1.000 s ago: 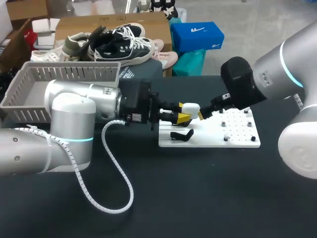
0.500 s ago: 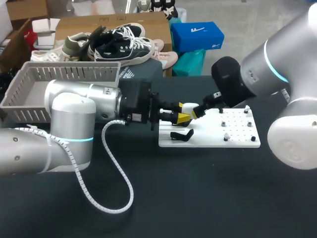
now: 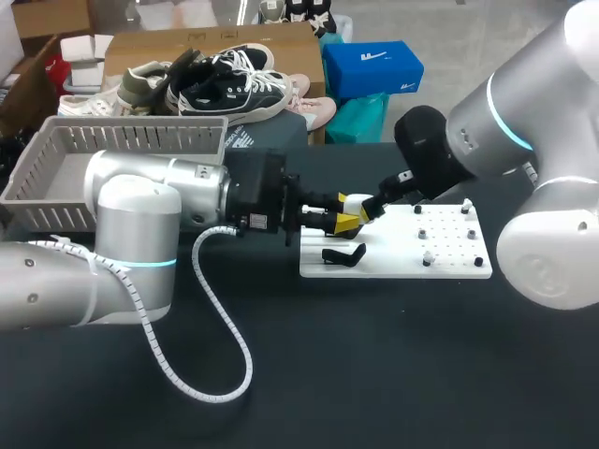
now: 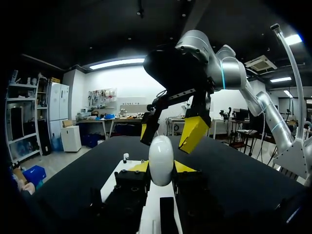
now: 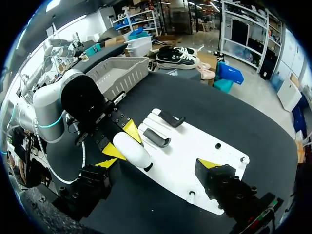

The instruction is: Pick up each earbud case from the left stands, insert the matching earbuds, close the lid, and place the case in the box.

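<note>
My left gripper [image 3: 344,221] is shut on a white earbud case [image 3: 357,202], lid closed, just above the left end of the white board [image 3: 393,265]. In the left wrist view the case [image 4: 161,160] stands upright between my yellow tips. My right gripper [image 3: 372,208] is open, and its fingers [image 4: 194,134] straddle the top of the case without touching it. From the right wrist view the case [image 5: 131,148] lies between my own wide-open fingers [image 5: 208,163], gripper [image 5: 157,165]. Two black stands [image 5: 171,118] [image 5: 156,138] sit empty on the board [image 5: 195,146].
A grey basket [image 3: 56,178] stands at the back left behind my left arm. Small dark pegs or pieces [image 3: 427,259] dot the right half of the board. A white cable [image 3: 220,318] loops from my left arm over the black table.
My right arm has swung left, bringing its open fingers from beside the case to either side of its top. The left arm and the case have stayed put.
</note>
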Robot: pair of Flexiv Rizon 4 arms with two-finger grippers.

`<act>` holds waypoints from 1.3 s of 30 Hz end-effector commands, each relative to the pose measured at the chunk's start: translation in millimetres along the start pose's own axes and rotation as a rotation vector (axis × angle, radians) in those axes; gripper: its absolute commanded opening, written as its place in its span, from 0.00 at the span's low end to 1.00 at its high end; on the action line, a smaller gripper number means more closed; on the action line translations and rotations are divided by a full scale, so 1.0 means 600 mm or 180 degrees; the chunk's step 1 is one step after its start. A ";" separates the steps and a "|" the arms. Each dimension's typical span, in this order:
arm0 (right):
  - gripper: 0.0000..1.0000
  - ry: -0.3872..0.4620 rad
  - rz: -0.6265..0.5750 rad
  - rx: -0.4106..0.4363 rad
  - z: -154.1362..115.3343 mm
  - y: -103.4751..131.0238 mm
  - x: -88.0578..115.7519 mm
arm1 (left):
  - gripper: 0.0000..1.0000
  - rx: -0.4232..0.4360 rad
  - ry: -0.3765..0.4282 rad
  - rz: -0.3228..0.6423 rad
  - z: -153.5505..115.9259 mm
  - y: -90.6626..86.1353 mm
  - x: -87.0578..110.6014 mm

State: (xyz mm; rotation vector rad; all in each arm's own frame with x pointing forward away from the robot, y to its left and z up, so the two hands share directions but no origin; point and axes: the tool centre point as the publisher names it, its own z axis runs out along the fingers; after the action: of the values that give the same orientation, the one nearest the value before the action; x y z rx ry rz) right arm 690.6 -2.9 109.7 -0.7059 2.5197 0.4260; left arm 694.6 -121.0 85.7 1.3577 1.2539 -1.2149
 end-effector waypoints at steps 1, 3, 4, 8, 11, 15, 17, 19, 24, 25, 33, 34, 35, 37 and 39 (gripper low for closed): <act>1.00 0.0009 0.0015 0.0023 0.003 -0.001 -0.001 | 0.00 0.0005 -0.0008 0.0004 0.000 0.001 0.001; 1.00 0.0011 0.0020 0.0025 0.003 -0.003 -0.001 | 0.00 0.0005 -0.0008 0.0004 0.000 0.001 0.001; 1.00 0.0011 0.0022 0.0026 0.003 -0.003 -0.002 | 0.00 0.0005 -0.0008 0.0004 0.000 0.001 0.001; 1.00 -0.0003 0.0028 0.0020 0.003 -0.003 -0.004 | 0.00 0.0005 -0.0008 0.0004 0.000 0.001 0.001; 1.00 -0.0002 0.0028 0.0021 0.004 -0.004 -0.005 | 0.00 0.0005 -0.0008 0.0004 0.000 0.001 0.001; 1.00 0.0009 0.0030 0.0025 0.006 -0.006 -0.006 | 0.00 0.0005 -0.0008 0.0004 0.000 0.001 0.001; 1.00 0.0016 0.0029 0.0027 0.007 -0.006 -0.006 | 0.00 0.0005 -0.0008 0.0004 0.000 0.001 0.001; 1.00 0.0017 0.0029 0.0026 0.007 -0.006 -0.006 | 0.00 0.0005 -0.0008 0.0004 0.000 0.001 0.001; 1.00 0.0007 0.0029 0.0029 0.007 -0.005 -0.010 | 0.00 0.0005 -0.0008 0.0004 0.000 0.001 0.001; 1.00 0.0005 0.0029 0.0031 0.006 -0.005 -0.011 | 0.00 0.0005 -0.0008 0.0004 0.000 0.001 0.001; 1.00 -0.0008 0.0044 0.0017 0.003 -0.008 -0.020 | 0.00 0.0005 -0.0008 0.0004 0.000 0.001 0.001; 1.00 -0.0010 0.0049 0.0016 0.003 -0.009 -0.022 | 0.00 0.0005 -0.0008 0.0004 0.000 0.001 0.001; 1.00 -0.0015 0.0057 0.0014 0.003 -0.011 -0.025 | 0.00 0.0005 -0.0008 0.0004 0.000 0.001 0.001; 1.00 -0.0028 0.0069 0.0021 0.002 -0.013 -0.031 | 0.00 0.0005 -0.0008 0.0004 0.000 0.001 0.001; 1.00 -0.0041 0.0065 0.0041 0.000 -0.016 -0.038 | 0.00 0.0005 -0.0008 0.0004 0.000 0.001 0.001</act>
State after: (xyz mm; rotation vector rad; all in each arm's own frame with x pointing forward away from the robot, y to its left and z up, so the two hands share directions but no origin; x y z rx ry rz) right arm 707.8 -3.4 119.6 -0.6739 2.5104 0.4319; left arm 695.7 -120.3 84.2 1.3569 1.2550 -1.2147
